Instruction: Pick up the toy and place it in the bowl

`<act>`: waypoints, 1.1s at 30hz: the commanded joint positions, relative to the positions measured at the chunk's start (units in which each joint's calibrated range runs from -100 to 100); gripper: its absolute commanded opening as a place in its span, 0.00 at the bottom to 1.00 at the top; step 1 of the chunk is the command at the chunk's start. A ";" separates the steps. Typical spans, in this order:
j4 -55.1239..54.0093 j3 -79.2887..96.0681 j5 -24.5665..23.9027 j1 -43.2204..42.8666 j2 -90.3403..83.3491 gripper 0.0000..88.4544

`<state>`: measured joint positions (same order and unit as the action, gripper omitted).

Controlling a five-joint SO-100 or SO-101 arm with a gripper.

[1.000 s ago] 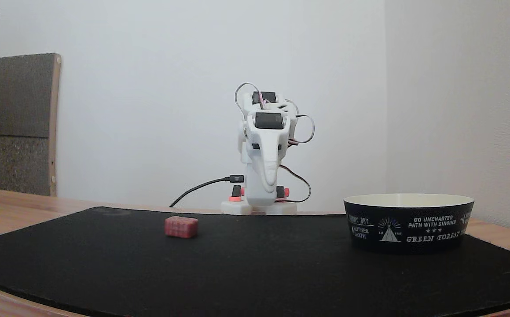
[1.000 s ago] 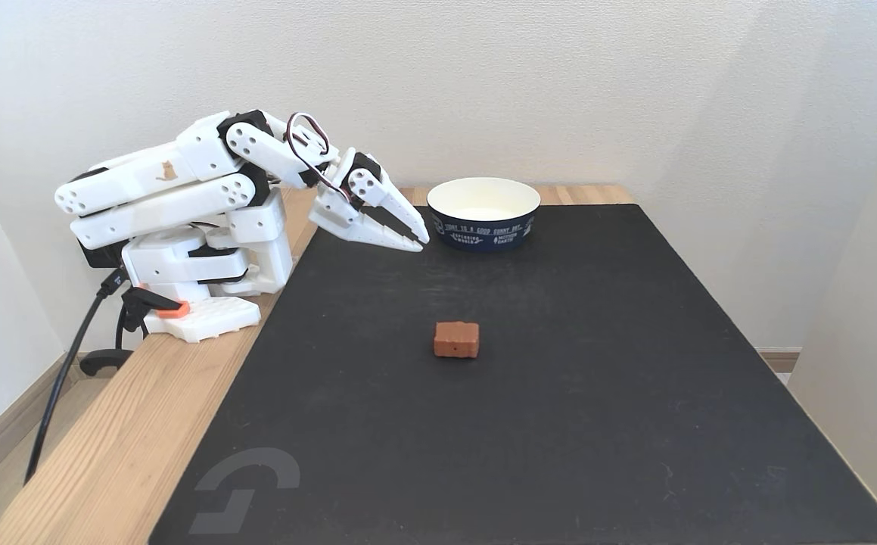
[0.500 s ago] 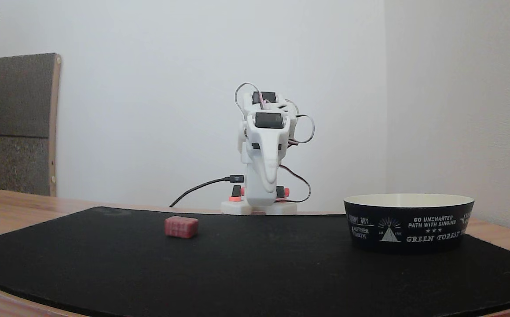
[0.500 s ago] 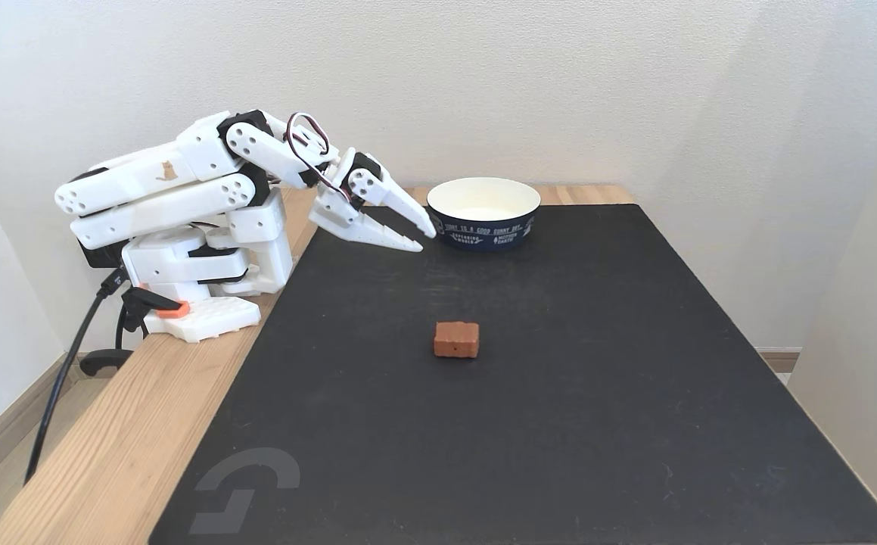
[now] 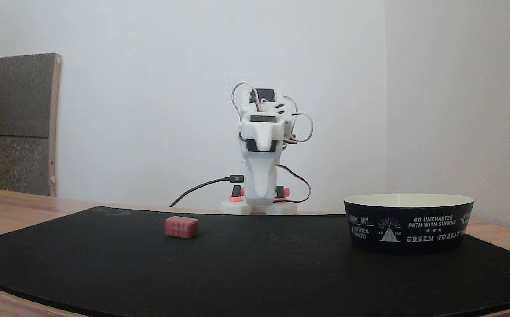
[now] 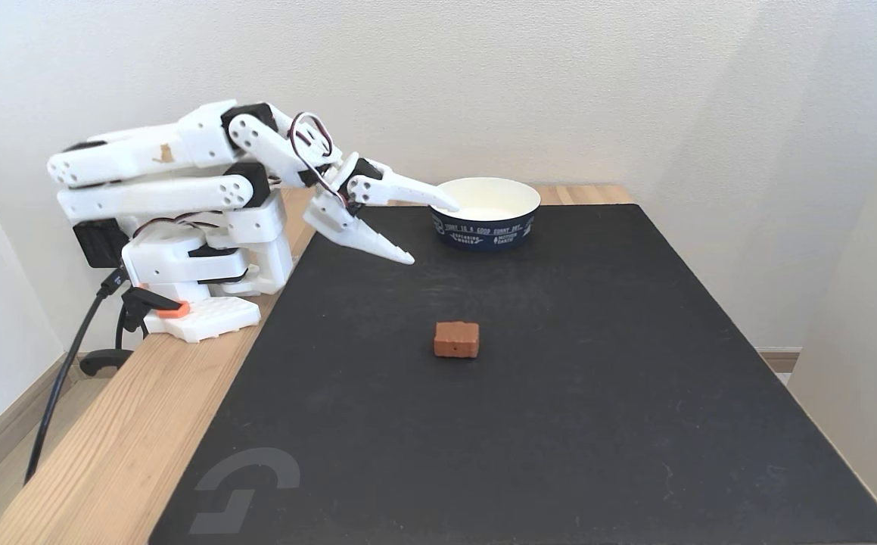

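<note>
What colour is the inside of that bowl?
Cream, seen best in a fixed view looking down into the bowl.

In a fixed view from above, the toy (image 6: pixel 456 339) lies on the mat (image 6: pixel 559 424) near its middle. The bowl (image 6: pixel 485 221) stands on the mat at 12 o'clock from the toy, well apart. The arm's base (image 6: pixel 200 316) sits on the table (image 6: pixel 113 446) off the mat at 9 o'clock, and the gripper (image 6: pixel 432 231), jaws spread, reaches over the mat at 11 o'clock from the toy.
</note>
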<state>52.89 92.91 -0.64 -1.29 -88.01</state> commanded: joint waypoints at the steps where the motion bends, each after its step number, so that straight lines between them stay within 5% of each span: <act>1: 0.71 -20.40 0.33 5.26 25.86 0.39; 5: 1.98 -33.74 0.80 10.28 45.70 0.39; 8: 9.43 -43.75 10.87 12.54 57.04 0.39; 14: 19.25 -61.05 13.01 17.48 68.54 0.39; 17: 23.23 -68.35 19.59 17.89 74.88 0.39; 26: 21.96 -72.50 28.78 24.42 85.72 0.39; 33: 14.68 -72.77 28.67 28.02 89.30 0.39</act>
<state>70.45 22.82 27.72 24.59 1.17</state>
